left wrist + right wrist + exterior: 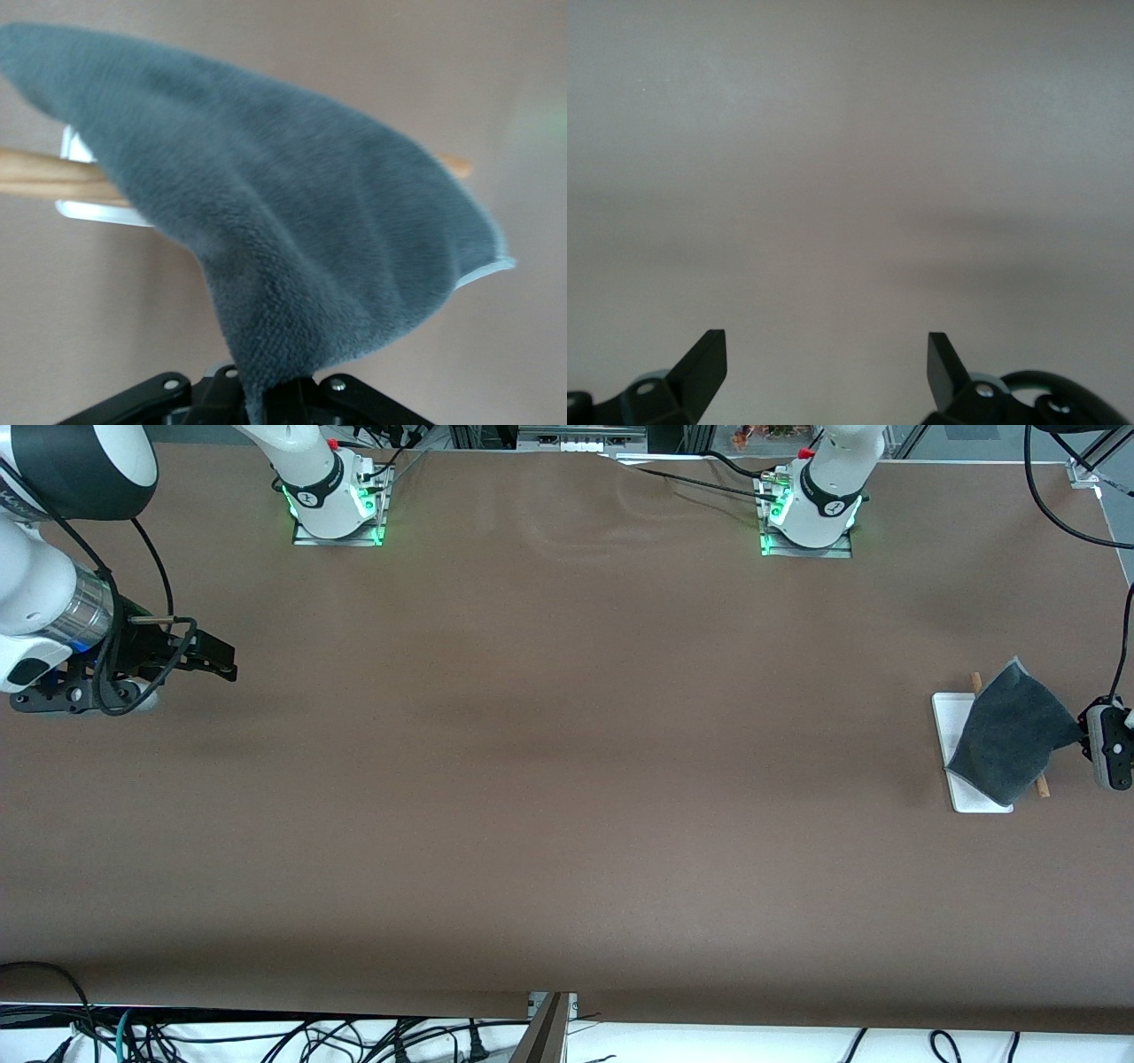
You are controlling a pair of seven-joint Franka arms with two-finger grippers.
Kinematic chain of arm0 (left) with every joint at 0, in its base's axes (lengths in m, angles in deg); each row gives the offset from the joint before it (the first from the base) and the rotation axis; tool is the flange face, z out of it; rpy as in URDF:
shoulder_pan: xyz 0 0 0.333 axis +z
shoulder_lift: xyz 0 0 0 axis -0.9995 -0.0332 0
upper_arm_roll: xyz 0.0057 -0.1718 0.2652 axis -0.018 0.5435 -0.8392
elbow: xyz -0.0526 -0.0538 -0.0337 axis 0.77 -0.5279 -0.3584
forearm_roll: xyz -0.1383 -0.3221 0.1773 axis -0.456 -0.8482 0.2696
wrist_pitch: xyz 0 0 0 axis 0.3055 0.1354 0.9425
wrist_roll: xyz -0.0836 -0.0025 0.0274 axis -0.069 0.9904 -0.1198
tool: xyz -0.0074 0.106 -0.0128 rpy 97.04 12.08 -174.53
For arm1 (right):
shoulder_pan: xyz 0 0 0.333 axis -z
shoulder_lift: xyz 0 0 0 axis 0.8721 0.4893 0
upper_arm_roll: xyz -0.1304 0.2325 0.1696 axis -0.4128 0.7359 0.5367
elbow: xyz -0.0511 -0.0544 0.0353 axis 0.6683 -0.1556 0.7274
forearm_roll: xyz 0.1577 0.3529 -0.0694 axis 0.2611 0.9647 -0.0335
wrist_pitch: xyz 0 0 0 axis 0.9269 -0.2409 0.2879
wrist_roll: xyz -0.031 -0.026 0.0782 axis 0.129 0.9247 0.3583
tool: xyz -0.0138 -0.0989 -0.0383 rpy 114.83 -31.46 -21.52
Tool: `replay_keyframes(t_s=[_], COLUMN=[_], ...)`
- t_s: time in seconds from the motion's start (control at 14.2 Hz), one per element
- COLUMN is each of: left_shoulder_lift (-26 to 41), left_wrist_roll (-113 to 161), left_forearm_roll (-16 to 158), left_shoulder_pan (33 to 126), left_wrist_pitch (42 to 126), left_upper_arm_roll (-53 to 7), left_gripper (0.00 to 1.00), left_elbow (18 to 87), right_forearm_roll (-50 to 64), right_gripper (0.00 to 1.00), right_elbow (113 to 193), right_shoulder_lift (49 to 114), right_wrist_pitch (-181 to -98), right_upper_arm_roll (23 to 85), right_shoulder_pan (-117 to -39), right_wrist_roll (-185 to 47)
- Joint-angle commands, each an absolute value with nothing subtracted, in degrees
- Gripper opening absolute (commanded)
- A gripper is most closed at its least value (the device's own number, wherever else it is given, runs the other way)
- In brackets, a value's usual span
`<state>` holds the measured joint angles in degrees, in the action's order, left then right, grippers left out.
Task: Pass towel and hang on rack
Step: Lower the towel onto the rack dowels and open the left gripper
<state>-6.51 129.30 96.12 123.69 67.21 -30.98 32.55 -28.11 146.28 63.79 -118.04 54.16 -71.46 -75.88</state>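
Grey towel draped on the rack, one corner pinched

Grey and fuzzy, the towel [1012, 731] hangs over the rack [953, 726] at the left arm's end of the table [549, 779]. It covers most of the rack. Only part of the flat white base and the tips of the brown rods peek out. In the left wrist view the towel [292, 239] lies over a wooden rod [53, 173], and a bit of white base shows under it.

No writing on the towel or rack can be read. The black bands on the arm bases have marks, but they are too small to read.

The left gripper [1088, 737] is at the edge of the front view, just beside the rack. It points mostly down at the towel. Its fingers are pressed together on one corner of the towel, seen low in the left wrist view [266, 394].

The right gripper [221, 662] waits over the bare table at the right arm's end, well apart from the rack. It points almost straight down. Its two black fingers [704, 359] are spread wide and hold nothing.

Black cables hang by the table's edge nearest the front camera. The rack with the towel stands between the two grippers.
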Motion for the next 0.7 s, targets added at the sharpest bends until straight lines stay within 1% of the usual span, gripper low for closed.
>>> replay_keyframes(t_s=[0.0,0.07,0.14,0.21,0.35,0.63], left_shoulder_lift=[-7.0,-7.3,-7.9,-8.2,-8.0,-7.2], left_wrist_roll=[131.3,131.3,131.3,131.5,131.4,130.9], left_forearm_roll=[97.8,97.6,97.5,96.9,96.9,96.8], left_shoulder_pan=[124.6,124.6,124.6,124.8,126.3,125.9], left_wrist_pitch=[68.6,68.7,69.1,69.8,70.0,69.7], left_upper_arm_roll=[-30.5,-30.5,-30.5,-30.6,-30.2,-30.0], left_gripper=[0.0,0.0,0.27,0.99,1.0,1.0], left_elbow=[32.0,32.0,32.0,31.9,31.5,29.9], right_forearm_roll=[-29.3,-29.1,-29.1,-29.2,-29.2,-29.0], right_gripper=[1.0,1.0,1.0,1.0,1.0,1.0], right_elbow=[144.9,144.7,144.6,144.6,144.3,142.2], right_shoulder_lift=[62.9,63.0,63.4,63.5,63.3,63.6], right_wrist_pitch=[-117.6,-117.2,-117.2,-117.2,-117.2,-116.7], right_upper_arm_roll=[54.6,54.5,54.5,54.5,54.3,54.4], right_shoulder_pan=[-71.3,-71.2,-71.2,-71.3,-71.0,-71.2], right_wrist_roll=[-75.9,-75.6,-75.7,-75.7,-75.7,-75.7])
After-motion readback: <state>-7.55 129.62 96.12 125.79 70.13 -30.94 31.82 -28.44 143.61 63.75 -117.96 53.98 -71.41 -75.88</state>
